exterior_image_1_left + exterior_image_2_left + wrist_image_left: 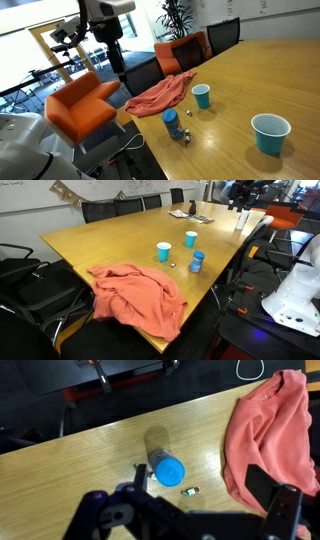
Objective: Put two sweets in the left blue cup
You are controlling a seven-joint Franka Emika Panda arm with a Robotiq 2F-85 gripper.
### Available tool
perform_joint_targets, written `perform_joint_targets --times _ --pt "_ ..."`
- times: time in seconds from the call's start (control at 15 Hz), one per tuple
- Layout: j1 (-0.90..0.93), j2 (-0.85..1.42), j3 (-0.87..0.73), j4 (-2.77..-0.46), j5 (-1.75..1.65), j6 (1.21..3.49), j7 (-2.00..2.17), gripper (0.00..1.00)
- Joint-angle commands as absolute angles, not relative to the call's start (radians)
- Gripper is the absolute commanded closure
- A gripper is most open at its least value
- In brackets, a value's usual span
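Note:
The small light teal cup (201, 95) stands upright on the wooden table (250, 80), also in an exterior view (164, 251); it is mostly hidden in the wrist view. Tiny shiny sweets lie by the darker blue cylindrical container (170, 122): one sweet (188, 490) right beside the container (165, 466), others small specks in an exterior view (185, 136). My gripper (215, 505) is open and empty, high above the table edge near the container, and shows in an exterior view (118, 68).
An orange-pink cloth (270, 430) lies at the table edge next to the container, seen in both exterior views (160, 95) (135, 295). A larger teal cup (270, 133) stands further along. Orange and black chairs (85, 105) line the table.

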State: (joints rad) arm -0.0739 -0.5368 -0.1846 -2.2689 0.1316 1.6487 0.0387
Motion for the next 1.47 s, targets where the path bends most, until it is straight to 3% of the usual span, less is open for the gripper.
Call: perform_joint_targets --times 0.0,0.2,0.73,1.4 --pt "-0.099 -0.533 -0.165 -2.265 0.141 1.644 0.029 0.0" --pt "-0.099 -0.533 -0.166 -2.265 0.141 1.644 0.029 0.0" --pt "-0.195 -0.377 -0.111 -2.324 0.102 2.025 0.334 0.0" --pt "-0.226 -0.101 -0.153 -2.41 0.167 2.35 0.531 0.0"
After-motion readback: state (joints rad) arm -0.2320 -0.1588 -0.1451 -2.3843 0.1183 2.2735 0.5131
